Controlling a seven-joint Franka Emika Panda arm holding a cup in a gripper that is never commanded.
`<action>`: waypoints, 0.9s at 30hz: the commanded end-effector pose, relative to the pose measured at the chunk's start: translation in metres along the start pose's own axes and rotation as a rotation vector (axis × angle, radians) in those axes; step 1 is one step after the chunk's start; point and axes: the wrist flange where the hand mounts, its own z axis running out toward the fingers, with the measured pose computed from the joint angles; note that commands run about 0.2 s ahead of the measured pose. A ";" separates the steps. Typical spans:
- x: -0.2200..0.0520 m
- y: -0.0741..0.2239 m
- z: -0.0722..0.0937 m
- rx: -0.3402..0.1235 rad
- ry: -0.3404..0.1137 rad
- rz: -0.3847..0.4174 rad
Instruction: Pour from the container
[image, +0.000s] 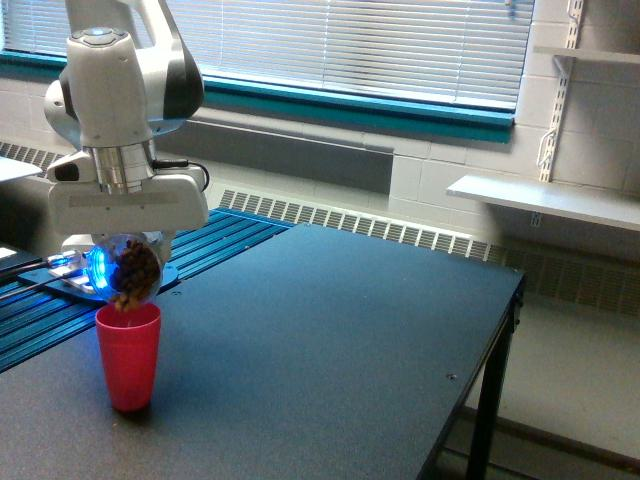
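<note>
The container (131, 268), a small clear plastic cup, is tipped steeply on its side just above the red cup (128, 356). Brown bits fill its lower part and reach down to the red cup's rim. My gripper (128, 250) is shut on the container, under the wide white hand of the arm; its fingers are mostly hidden behind the hand and the cup. The red cup stands upright on the dark table (330, 340), near its front edge at the exterior view's left.
A blue ribbed surface (120, 285) with a glowing blue device (90, 265) lies behind the arm at the exterior view's left. The table's right edge (490, 370) drops to the floor. A white wall shelf (545, 200) hangs at the far right.
</note>
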 end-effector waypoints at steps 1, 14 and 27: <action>0.001 -0.002 -0.001 -0.003 -0.004 0.011; 0.001 0.000 -0.001 0.009 -0.016 0.019; -0.001 -0.001 -0.004 0.015 -0.033 0.018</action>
